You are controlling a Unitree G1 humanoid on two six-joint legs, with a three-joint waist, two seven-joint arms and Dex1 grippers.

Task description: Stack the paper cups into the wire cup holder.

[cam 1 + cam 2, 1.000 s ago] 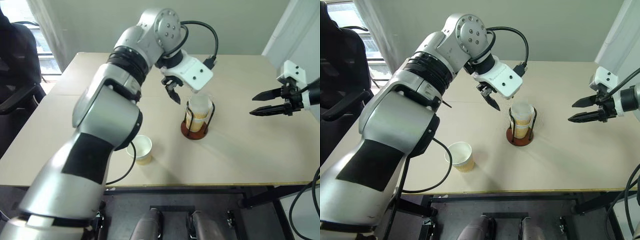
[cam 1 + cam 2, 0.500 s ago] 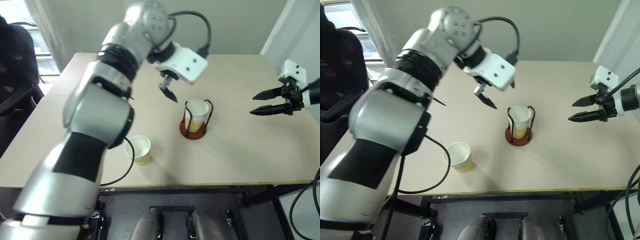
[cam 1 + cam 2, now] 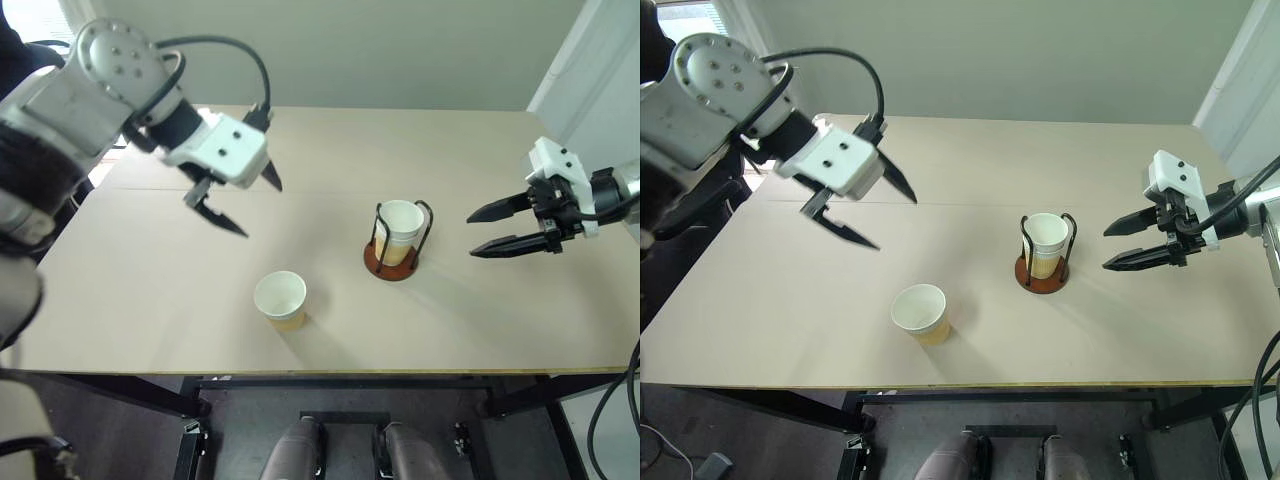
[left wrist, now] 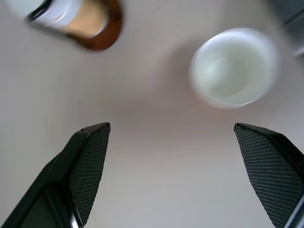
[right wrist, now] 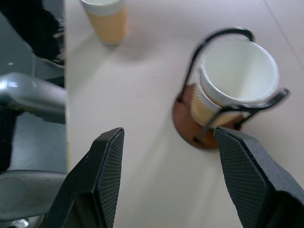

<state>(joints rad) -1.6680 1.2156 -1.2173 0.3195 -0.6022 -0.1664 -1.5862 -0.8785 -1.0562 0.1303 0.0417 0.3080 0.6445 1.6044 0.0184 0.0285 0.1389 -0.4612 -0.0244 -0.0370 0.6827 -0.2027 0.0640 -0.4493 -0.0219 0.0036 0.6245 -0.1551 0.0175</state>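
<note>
- The wire cup holder point(image 3: 394, 256) stood on the table point(image 3: 470, 310) with its reddish-brown base flat and its two black wire loops upright.
- A stack of paper cups point(image 3: 399, 228) sat inside those loops, white rim up, leaning slightly; you could not tell from these views how many cups were nested there.
- One loose paper cup point(image 3: 281, 298) stood upright on the table, mouth up, well apart from the holder and nearer your side of the table.
- Your right gripper point(image 3: 508, 226) hung above the table beside the holder, on the side away from the loose cup, its tips aimed toward the holder without touching it.
- Its two fingers point(image 5: 108, 171) were spread partway and held nothing; in the right wrist view the holder with its cups lay ahead of the tips, nearer one finger than the other, and the loose cup stood far beyond.
- Your left gripper point(image 3: 243, 201) hovered over bare table, well away from the holder, with the loose cup below and ahead of its tips.
- Its fingers point(image 4: 88, 164) were wide apart and also empty; in the left wrist view the loose cup sat beyond the tips, closer to one finger, and the holder's base showed further off past the other finger.
- Neither gripper touched a cup, the holder or the table.
</note>
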